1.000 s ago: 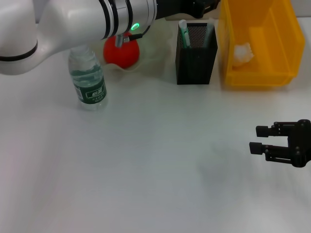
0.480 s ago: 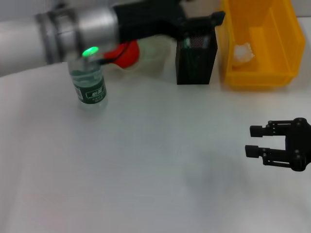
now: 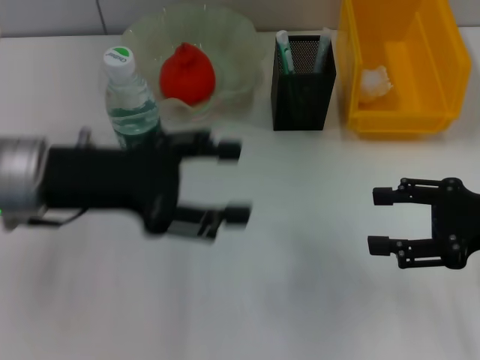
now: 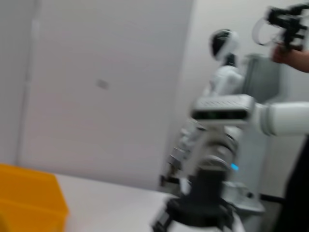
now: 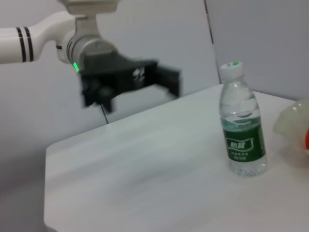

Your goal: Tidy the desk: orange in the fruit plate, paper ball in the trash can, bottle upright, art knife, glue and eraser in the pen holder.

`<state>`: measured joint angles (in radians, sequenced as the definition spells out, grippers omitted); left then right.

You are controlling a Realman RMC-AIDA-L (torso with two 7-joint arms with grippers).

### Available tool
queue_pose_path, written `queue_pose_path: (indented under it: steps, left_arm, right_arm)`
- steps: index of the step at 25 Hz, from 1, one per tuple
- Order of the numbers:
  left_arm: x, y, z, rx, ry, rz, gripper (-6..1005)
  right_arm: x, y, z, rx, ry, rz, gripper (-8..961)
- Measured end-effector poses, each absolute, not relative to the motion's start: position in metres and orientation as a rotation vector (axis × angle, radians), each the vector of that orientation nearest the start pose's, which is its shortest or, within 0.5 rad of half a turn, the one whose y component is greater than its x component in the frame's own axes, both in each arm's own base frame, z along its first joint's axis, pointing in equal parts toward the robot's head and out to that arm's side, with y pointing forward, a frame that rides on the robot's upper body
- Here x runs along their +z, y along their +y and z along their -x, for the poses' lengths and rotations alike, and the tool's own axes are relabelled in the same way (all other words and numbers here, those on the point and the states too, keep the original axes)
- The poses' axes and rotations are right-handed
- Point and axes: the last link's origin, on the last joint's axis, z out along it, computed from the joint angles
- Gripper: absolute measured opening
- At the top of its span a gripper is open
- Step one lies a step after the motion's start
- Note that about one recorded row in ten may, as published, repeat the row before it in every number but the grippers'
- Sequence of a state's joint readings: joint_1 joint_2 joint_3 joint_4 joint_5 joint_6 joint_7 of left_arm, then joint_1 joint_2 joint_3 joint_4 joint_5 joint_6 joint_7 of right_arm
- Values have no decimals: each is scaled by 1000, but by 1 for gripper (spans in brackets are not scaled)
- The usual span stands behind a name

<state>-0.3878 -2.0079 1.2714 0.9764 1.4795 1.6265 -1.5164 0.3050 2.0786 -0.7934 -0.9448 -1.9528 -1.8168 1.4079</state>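
**Orange in the fruit plate, bottle upright, both grippers empty**

The orange lies inside the pale, wavy-edged fruit plate at the upper middle of the head view. Just beside the plate, on its left, the water bottle stands upright on the white desk; it has a white cap and a green label. In the right wrist view the same bottle stands upright at the right of the frame, and a small part of the plate shows at the right edge.

To the right of the plate stands the black mesh pen holder, with a green-and-white stick and other slim items upright in it; I cannot tell exactly which items they are. Further right, in the upper right corner, is the yellow bin with the white paper ball inside it.

The left gripper is at the middle left of the head view, in front of the bottle, blurred. Its two fingers are spread wide apart and hold nothing. In the right wrist view it appears at the upper left, above the desk.

The right gripper is at the lower right of the head view, well apart from all objects. Its fingers are also spread apart and it holds nothing.
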Motion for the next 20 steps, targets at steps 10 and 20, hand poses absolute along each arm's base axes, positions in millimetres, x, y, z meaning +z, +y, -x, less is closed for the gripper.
queue_pose_path:
  steps: [10,20]
  left_arm:
    - [32,271,248,-804,-452,3056,847]
    - [35,263,262,-723,-464,3090,847]
  right_arm:
    - [33,269,-271,672,492,2901,783]
    - [36,269,-272,659,522,2903,783]
